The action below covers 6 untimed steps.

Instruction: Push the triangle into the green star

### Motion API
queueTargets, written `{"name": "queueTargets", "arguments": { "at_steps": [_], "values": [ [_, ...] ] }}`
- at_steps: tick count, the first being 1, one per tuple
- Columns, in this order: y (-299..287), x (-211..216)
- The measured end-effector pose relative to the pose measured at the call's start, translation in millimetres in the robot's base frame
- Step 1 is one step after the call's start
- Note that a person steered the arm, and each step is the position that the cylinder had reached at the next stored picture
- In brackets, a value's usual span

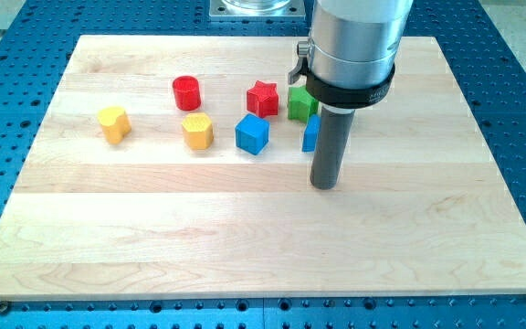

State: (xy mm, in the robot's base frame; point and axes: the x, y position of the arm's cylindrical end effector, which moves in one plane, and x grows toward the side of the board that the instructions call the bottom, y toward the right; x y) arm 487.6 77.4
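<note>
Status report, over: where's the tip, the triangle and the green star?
My tip below blue triangle, apart. Triangle half-hidden behind rod. Green star just above it. Nothing between.

The table (pixel 245 228) is pale wood with a light grain running in long planks, and it sits on a blue base (pixel 519 55) dotted with rows of small holes. Left of the red star (pixel 262 98) stands a red cylinder (pixel 186 92); farther left is one yellow block, and another is just below the cylinder. Just below the star is a blue cube (pixel 252 133). To the star's right, a green block (pixel 299 103) and a blue block (pixel 310 133) show partly behind the dark grey rod, which ends at my tip (pixel 323 185) below a silver housing (pixel 354 37) with a black band.
</note>
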Motion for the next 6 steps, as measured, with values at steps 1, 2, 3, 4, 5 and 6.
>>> {"name": "queueTargets", "arguments": {
  "at_steps": [1,2,3,4,5,6],
  "values": [
    [0,0],
    [-5,20],
    [-3,34],
    [-1,25],
    [-5,-45],
    [12,-47]
  ]
}}
